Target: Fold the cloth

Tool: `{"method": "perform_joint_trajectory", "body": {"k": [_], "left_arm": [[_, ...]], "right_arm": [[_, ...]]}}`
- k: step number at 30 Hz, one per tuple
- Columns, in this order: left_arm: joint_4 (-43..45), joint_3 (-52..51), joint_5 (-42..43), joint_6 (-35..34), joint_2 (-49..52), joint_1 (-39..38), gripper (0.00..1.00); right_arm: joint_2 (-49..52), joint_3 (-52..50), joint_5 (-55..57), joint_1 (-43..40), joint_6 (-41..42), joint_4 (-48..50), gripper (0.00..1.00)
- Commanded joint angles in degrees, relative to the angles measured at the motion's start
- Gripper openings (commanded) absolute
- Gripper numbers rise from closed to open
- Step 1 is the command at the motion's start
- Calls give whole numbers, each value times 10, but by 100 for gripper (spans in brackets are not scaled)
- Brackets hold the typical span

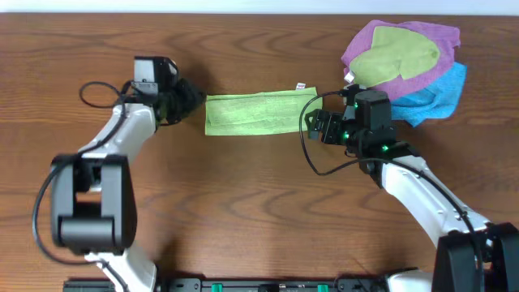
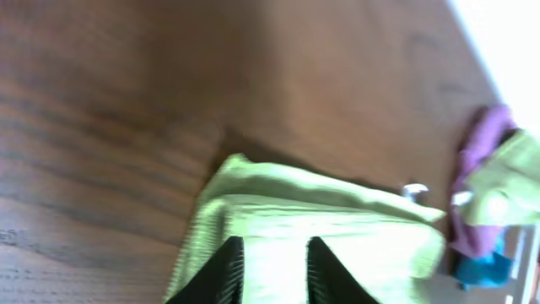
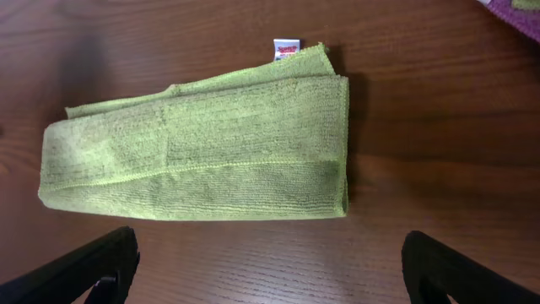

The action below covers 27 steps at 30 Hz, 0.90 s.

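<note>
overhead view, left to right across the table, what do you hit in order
left gripper → folded lime-green terry cloth with white tag → right gripper → heap of purple, olive-green and blue cloths

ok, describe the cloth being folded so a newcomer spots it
On the wooden table, look left of the heap at the far right corner. The cloth lies alone, folded into a flat strip. It is brighter lime than the olive-green cloth in the heap and has a white tag at one edge.
</note>
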Motion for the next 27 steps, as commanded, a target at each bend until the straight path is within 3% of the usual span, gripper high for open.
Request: {"method": "perform_joint_trajectory", "body": {"k": [1, 3, 13, 27], "left_arm": [[1, 8, -4, 2, -40, 0, 13], [9, 8, -10, -17, -40, -3, 6], [88, 8, -20, -67, 54, -59, 6], [66, 8, -50, -67, 115, -74, 6]], "right_arm": [[-6, 7, -3, 2, -7, -1, 99], [-6, 7, -5, 2, 1, -2, 99], [-2, 7, -7, 2, 109, -29, 99], [62, 7, -37, 2, 144, -22, 99]]}}
